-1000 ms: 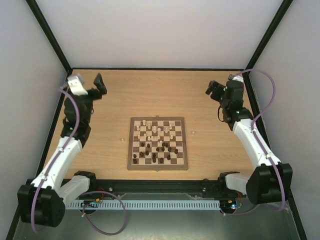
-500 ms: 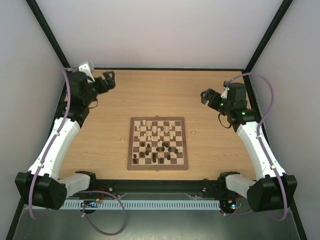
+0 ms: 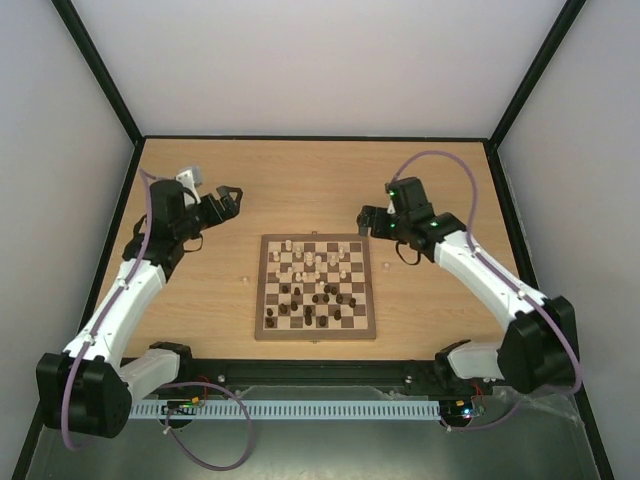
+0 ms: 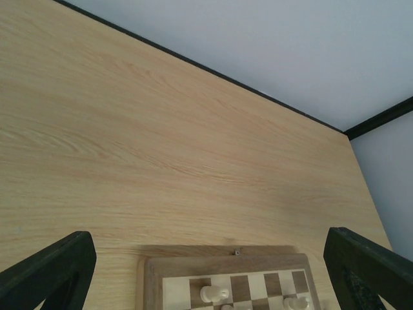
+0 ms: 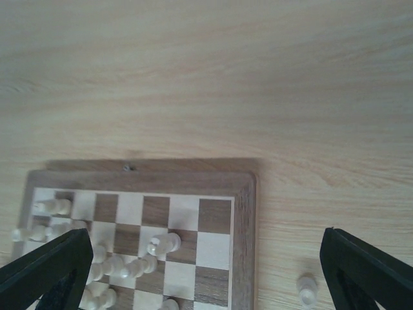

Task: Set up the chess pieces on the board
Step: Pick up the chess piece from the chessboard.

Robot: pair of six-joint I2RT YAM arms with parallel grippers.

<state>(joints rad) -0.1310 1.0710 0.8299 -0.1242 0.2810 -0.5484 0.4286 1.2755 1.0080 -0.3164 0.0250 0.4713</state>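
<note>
Board [image 3: 316,333] sits mid-table [image 3: 300,190], square to both arms. The pieces are scattered over its inner squares, not in ranks. The pale pieces [image 3: 310,258] are mostly on the far half and the dark pieces [image 3: 320,298] mostly on the near half, so the colours are roughly sorted but no back row is formed. One pale stray [image 5: 308,289] stands off the board, just beside its right edge on bare wood. Some pale ones near the far-right corner may be lying over; cannot tell. The left gripper [image 3: 228,195] hovers beyond the board's far-left corner, apart from it. Its fingers [image 4: 48,271] are spread wide with nothing between them. The right gripper [image 3: 367,220] hangs just off the far-right corner, fingers [image 5: 368,271] equally wide and empty, and its camera takes in that corner and the stray. Judgement: the jaws are wide because no piece is chosen yet, and tiny pieces want a clear approach. The right arm looks better placed for a first pick. Risk: the pieces crowd each other, so wide jaws could topple a neighbour. Setup barely begun.
</note>
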